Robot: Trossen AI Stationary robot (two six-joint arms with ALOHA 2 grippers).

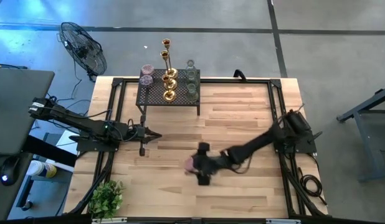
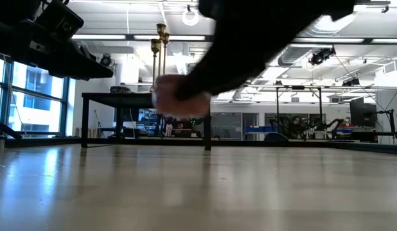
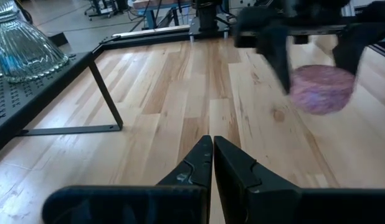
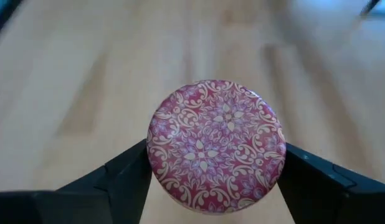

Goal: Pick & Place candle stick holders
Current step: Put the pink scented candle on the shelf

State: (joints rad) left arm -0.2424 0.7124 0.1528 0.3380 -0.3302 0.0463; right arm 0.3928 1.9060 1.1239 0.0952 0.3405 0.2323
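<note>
Right wrist view showed my right gripper [image 4: 214,177] pinching the pink patterned holder [image 4: 216,146] between both fingers, above the table [image 1: 242,124] near its middle. My left gripper [image 3: 212,155] waited, fingers pressed together, beside the black rack [image 1: 169,87].

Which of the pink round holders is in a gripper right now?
The pink holder held between the right gripper's fingers, over the open table. The other pink holder sits on the black mesh rack beside the gold candlesticks.

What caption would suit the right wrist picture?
The right hand grips a round pink patterned candle holder above the wooden table.
</note>
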